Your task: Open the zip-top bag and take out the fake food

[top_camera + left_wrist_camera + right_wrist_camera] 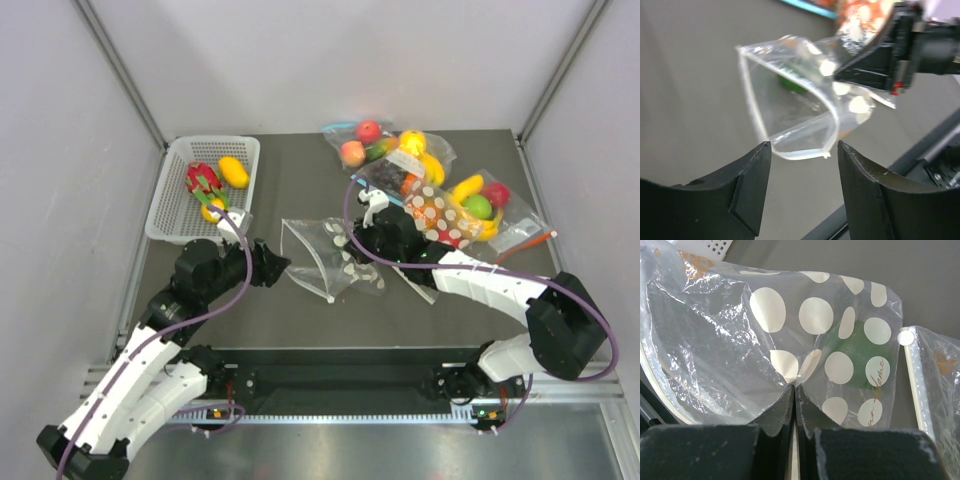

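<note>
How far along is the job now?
Done: the bag is open, and a red piece and yellow pieces lie in the basket. In hand: the right gripper pinches the bag; the left gripper is open before its mouth. Left: a green piece inside.

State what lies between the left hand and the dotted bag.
Only bare table; the left hand sits just short of the bag, shown in the left wrist view.

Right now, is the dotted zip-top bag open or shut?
Open: the left wrist view shows the zip-top bag gaping wide. The right pincer pinches its wall; a green piece lies inside.
</note>
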You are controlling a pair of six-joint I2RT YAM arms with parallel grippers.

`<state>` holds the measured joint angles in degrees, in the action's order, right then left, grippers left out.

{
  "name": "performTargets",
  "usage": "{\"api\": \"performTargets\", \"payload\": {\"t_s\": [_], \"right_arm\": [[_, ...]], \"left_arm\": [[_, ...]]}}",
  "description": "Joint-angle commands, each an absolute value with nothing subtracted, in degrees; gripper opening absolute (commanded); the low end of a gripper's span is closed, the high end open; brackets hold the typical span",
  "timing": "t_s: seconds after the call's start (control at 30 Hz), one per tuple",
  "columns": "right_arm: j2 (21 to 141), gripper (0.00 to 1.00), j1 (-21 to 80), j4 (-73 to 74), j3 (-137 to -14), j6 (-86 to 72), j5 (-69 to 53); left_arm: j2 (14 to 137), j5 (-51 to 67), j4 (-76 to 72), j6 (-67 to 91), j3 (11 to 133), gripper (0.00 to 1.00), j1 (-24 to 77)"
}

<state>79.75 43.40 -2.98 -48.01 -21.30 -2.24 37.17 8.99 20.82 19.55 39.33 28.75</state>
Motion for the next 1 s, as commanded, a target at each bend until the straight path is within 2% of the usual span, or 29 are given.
{"api": "performTargets", "payload": {"t_s": [0.0, 0.27, 0.5, 0.57, 0.77, 0.97], "right_arm": [[79.72, 0.00, 44.12, -4.75, -50.45, -22.41, -2.37], [77.53, 0.00, 44.12, -4.66, -49.84, -22.85, -4.30], [76.47, 0.00, 44.12, -4.57, -49.57, -23.03, -5.62], [76.38, 0.00, 44.12, -4.83, -49.39, -23.29, -6.06], [77.17, 0.00, 43.95, -5.54, -49.66, -24.08, -7.03], [77.08, 0.00, 42.63, -4.75, -49.92, -24.52, -7.29]], "left_arm": [[38.14, 16.87, 16.44, 17.58, 40.78, 0.60, 29.09], [48.59, 16.61, 7.83, 17.31, 39.64, 0.54, 29.18], [55.98, 15.74, 2.90, 15.38, 38.32, 0.43, 30.23], [56.77, 15.12, 2.55, 13.80, 37.44, 0.37, 30.85], [57.04, 13.80, 1.93, 10.38, 35.51, 0.38, 32.61], [55.11, 14.42, 0.79, 8.53, 33.31, 0.47, 34.88]]}}
